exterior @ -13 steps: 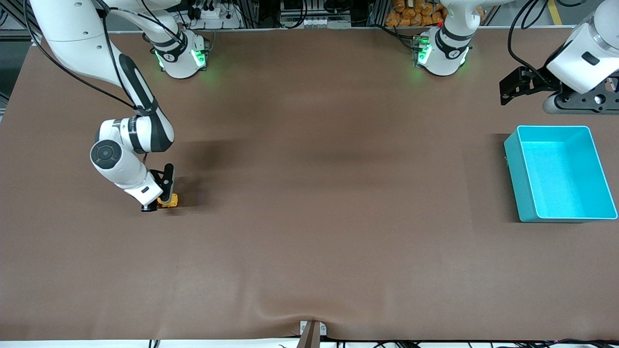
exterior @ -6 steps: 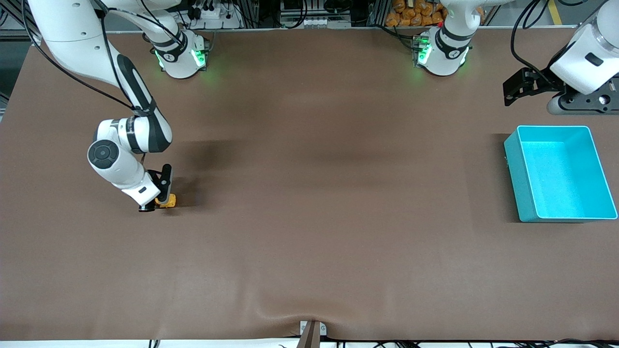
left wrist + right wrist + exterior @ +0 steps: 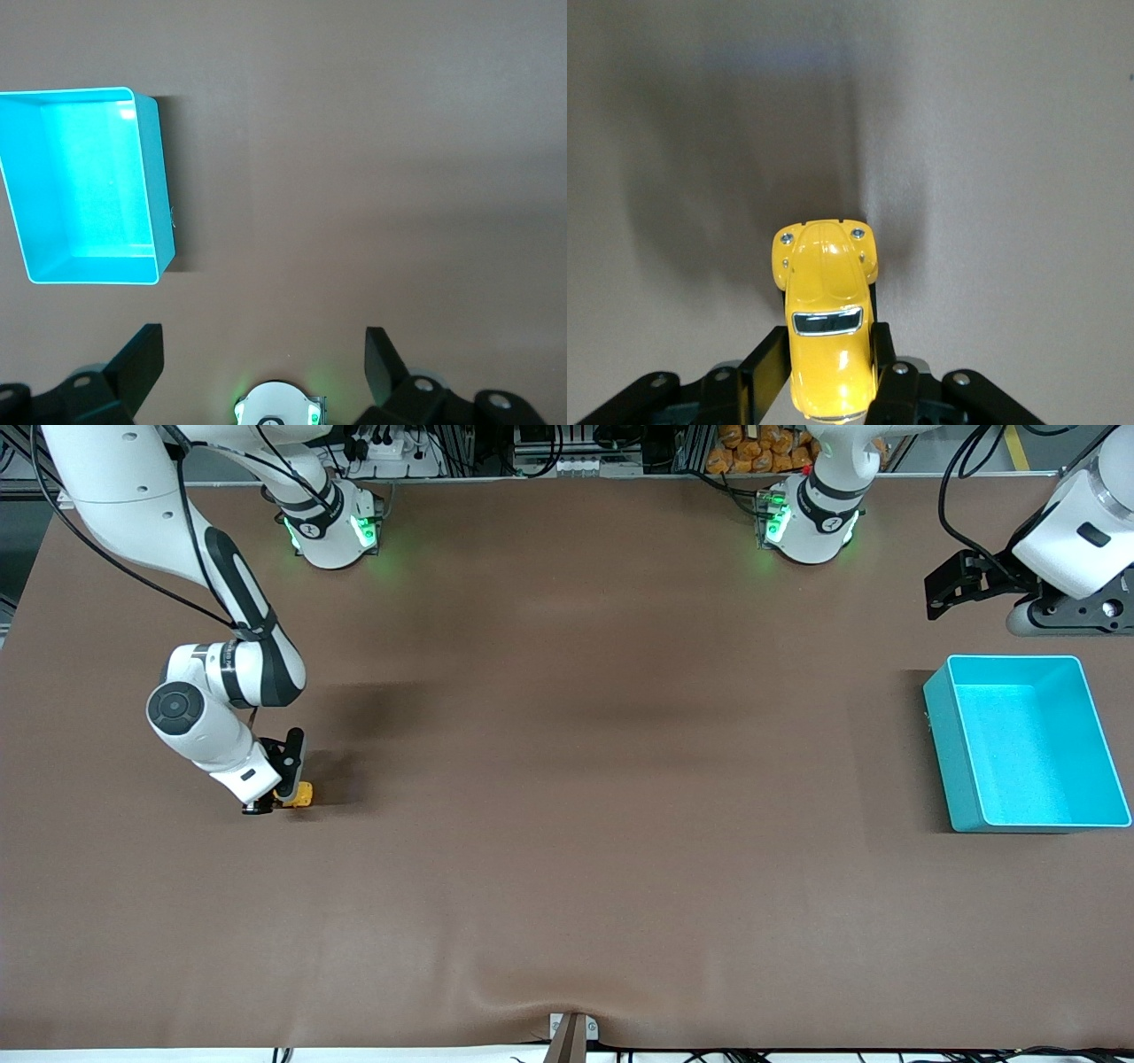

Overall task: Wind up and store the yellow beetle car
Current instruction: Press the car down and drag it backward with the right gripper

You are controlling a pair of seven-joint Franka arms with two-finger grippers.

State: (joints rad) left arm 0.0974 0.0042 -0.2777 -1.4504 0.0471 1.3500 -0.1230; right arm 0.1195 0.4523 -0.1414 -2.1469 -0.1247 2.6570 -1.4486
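Observation:
The yellow beetle car [image 3: 301, 794] sits low on the brown table cover toward the right arm's end. My right gripper [image 3: 282, 795] is shut on it. In the right wrist view the black fingers [image 3: 884, 350] press both sides of the car [image 3: 825, 301] behind its dark window, and its rounded nose points away from the wrist. The teal bin [image 3: 941, 744] stands at the left arm's end. My left gripper [image 3: 950, 590] hangs open and holds nothing, over the table beside the bin; in the left wrist view the gripper [image 3: 263, 359] shows the bin [image 3: 158, 186] below it.
Both arm bases [image 3: 330, 527] [image 3: 808, 522] with green lights stand along the table's edge farthest from the front camera. A small bracket [image 3: 571, 1032] sits at the table edge nearest the front camera. A wide stretch of brown cover [image 3: 602, 779] lies between car and bin.
My right gripper has slid the car a short way toward the right arm's end of the table. The left gripper has drifted slightly and stays open.

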